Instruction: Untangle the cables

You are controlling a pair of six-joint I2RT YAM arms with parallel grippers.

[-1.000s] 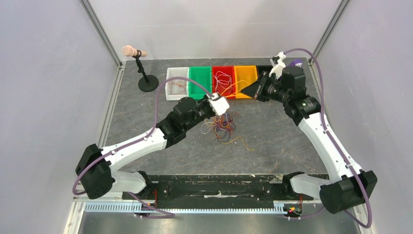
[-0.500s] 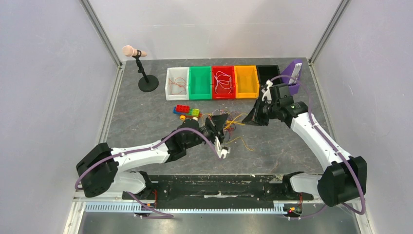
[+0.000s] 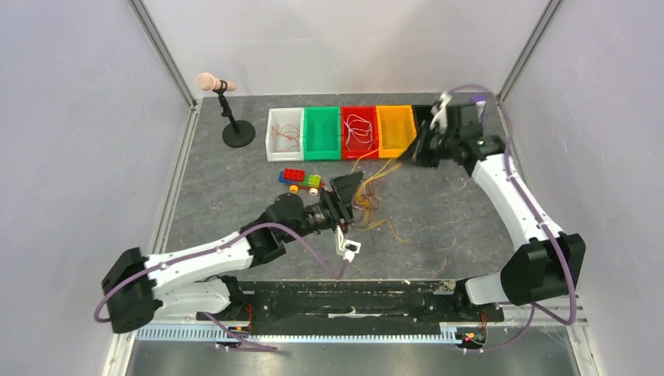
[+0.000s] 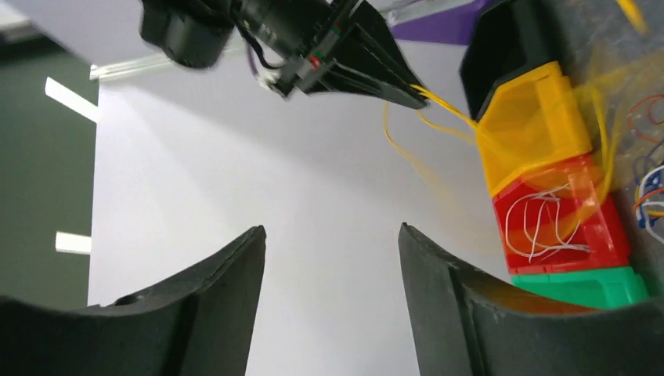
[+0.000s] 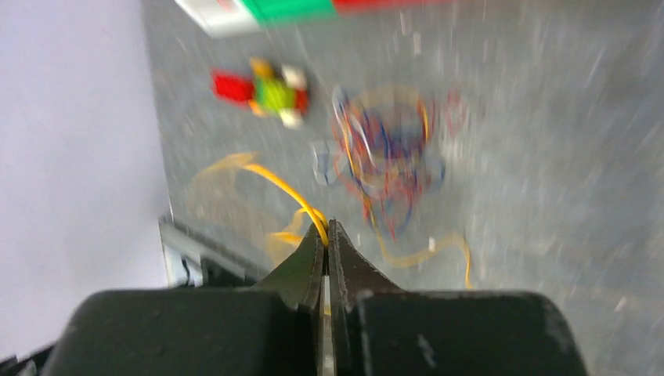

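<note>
The right wrist view shows the right gripper (image 5: 326,229) clenched on a yellow cable (image 5: 276,182). Only the left wrist view shows the left gripper (image 4: 330,235) released.

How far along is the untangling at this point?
Some wires already lie in the white bin and red bin. In hand: right gripper pinches a yellow cable by the orange bin; left gripper open, empty. Left: a mixed tangle on the table.
</note>
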